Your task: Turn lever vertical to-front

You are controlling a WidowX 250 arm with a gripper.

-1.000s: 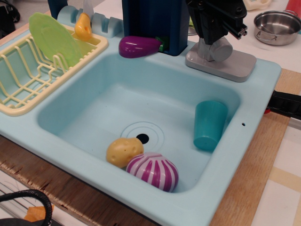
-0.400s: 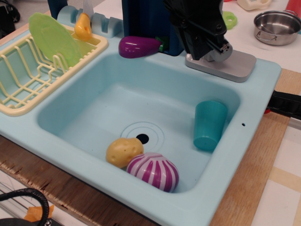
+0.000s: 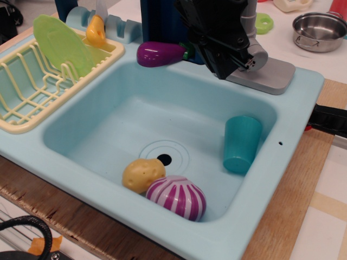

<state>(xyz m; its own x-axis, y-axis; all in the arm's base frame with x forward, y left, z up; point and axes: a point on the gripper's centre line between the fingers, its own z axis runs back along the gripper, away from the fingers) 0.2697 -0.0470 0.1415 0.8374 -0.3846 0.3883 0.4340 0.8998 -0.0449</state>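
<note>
The grey lever (image 3: 256, 58) stands on its flat grey base (image 3: 274, 77) at the sink's back right rim. Its round hub and upright bar show to the right of my gripper. My black gripper (image 3: 230, 60) hangs over the lever's left side, reaching down to the base's front left corner. Its fingertips are hidden against the lever, so I cannot tell whether they are closed on it. A teal cup (image 3: 241, 143) lies on its side in the light blue sink (image 3: 108, 114) below.
A dark blue block (image 3: 168, 24) and a purple eggplant (image 3: 160, 53) sit left of the gripper. A potato (image 3: 143, 174) and a striped onion (image 3: 176, 197) lie in the sink. The yellow rack (image 3: 32, 92) holds a green plate. A steel pot (image 3: 320, 30) stands at the back right.
My gripper has moved left and lower across the lever, now uncovering its upright bar. The lever's hub has stayed in place and shows at the gripper's right edge.
</note>
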